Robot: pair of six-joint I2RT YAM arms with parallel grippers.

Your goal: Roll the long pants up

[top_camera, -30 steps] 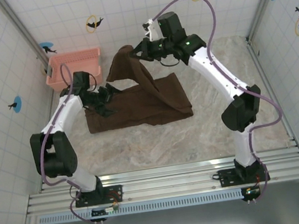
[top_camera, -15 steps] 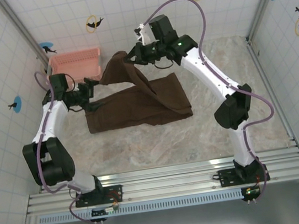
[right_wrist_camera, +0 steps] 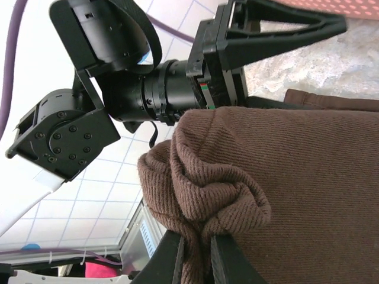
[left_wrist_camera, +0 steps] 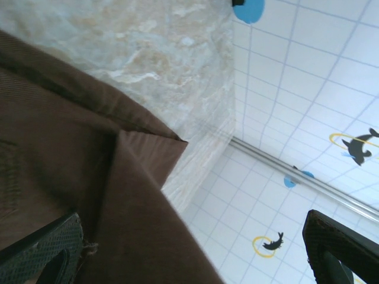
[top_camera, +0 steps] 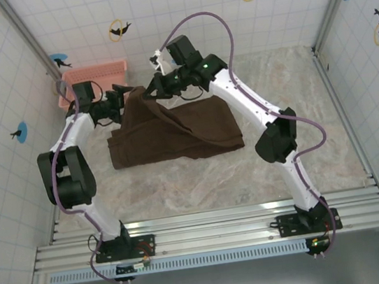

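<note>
Table: the long pants lie flat across centre-left as a folded band. Their upper layer is hoisted off the surface into a draped peak near the pink basket.

Right gripper is clamped on a bunched wad of that lifted layer. On its wrist cam I see a thick gather of cloth between the tips.

Left gripper is spread wide and holds nothing. The cloth edge runs past one of its fingers.

Risks I'd flag:
- The wad slips out of the right pinch and the layer flops, so no roll gets started.
- Left closes on a single layer and the roll goes skewed.
- Both wrists crowd the same corner, so a knock or cable snag is plausible.
- The basket is close, and dragged cloth could catch it.
</note>
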